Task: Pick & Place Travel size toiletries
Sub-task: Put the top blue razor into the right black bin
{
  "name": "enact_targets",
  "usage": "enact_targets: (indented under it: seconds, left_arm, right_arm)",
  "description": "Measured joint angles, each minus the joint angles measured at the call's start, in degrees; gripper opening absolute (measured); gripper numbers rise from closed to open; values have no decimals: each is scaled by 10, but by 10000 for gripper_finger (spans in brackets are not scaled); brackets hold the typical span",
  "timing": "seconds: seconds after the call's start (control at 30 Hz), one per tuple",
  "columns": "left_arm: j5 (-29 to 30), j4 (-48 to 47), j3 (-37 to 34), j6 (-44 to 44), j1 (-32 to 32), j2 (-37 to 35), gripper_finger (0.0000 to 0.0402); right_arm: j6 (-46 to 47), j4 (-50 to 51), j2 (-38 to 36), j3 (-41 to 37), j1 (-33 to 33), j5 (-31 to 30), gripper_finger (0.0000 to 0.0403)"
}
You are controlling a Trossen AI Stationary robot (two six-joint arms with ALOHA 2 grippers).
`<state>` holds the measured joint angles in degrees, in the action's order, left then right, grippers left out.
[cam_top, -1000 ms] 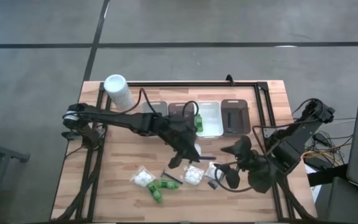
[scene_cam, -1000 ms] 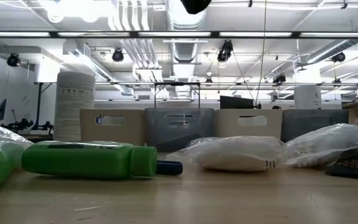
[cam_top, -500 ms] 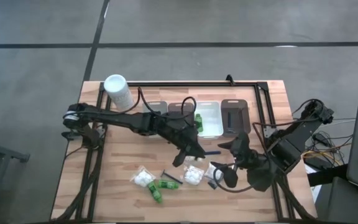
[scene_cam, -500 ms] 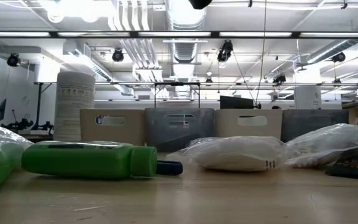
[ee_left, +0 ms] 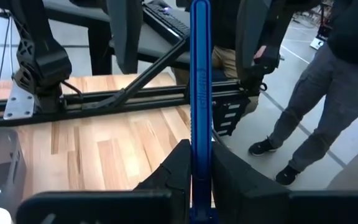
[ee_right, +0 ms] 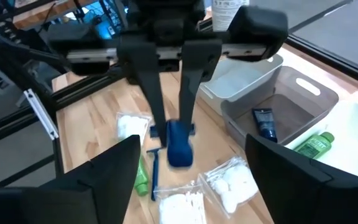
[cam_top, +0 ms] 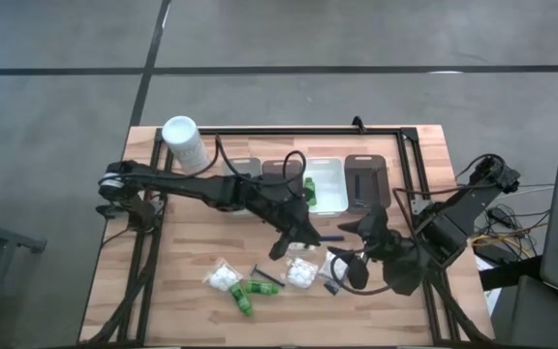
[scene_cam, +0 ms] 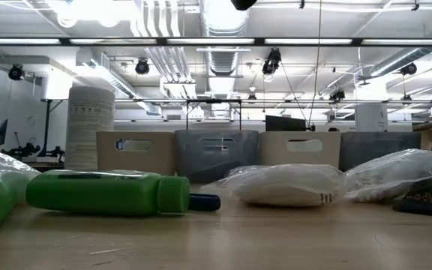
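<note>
My left gripper (cam_top: 300, 236) hangs over the table's middle, shut on a thin blue stick (ee_left: 201, 93), which also shows in the high view (cam_top: 329, 236). My right gripper (cam_top: 350, 270) is partly open and empty at the near right, facing the left one. On the table near the front lie clear packets of white puffs (cam_top: 223, 278) (cam_top: 301, 272) (cam_top: 334, 263), two little green bottles (cam_top: 248, 296) and a dark stick (cam_top: 267, 277). A green bottle (cam_top: 310, 188) lies in the white tray (cam_top: 329, 201). A dark tube (ee_right: 265, 122) lies in a grey tray (ee_right: 303, 93). My left gripper pinches the blue stick near one end (ee_left: 200, 186) between its two fingers (ee_right: 155, 102). The fingers come from above, slanting from the table's left. The stick juts out from between them toward the table's right and is lifted clear of the table.
Four trays (cam_top: 364, 178) stand in a row at the far middle, with a tall white container (cam_top: 184, 143) to their left. A black frame (cam_top: 410, 165) borders the table. A person (ee_left: 328, 81) stands beyond the table's right side. Bare wood lies at the near left.
My left gripper has risen a little and gone toward the table's right and far edge, carrying the blue stick with it. My right gripper has edged slightly toward the left gripper and stays open.
</note>
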<state>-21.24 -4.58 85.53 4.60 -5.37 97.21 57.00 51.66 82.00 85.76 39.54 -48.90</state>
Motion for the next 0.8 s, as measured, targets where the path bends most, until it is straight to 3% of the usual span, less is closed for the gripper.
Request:
enact_targets:
  seconds: [0.53, 0.8]
  left_arm:
    - [-2, 5, -12, -6, 0, 0, 39]
    - [-1, 6, -14, -11, 0, 0, 39]
  right_arm:
    - [0, -1, 0, 0, -17, 40, 204]
    - [0, -2, 0, 0, -19, 42, 141]
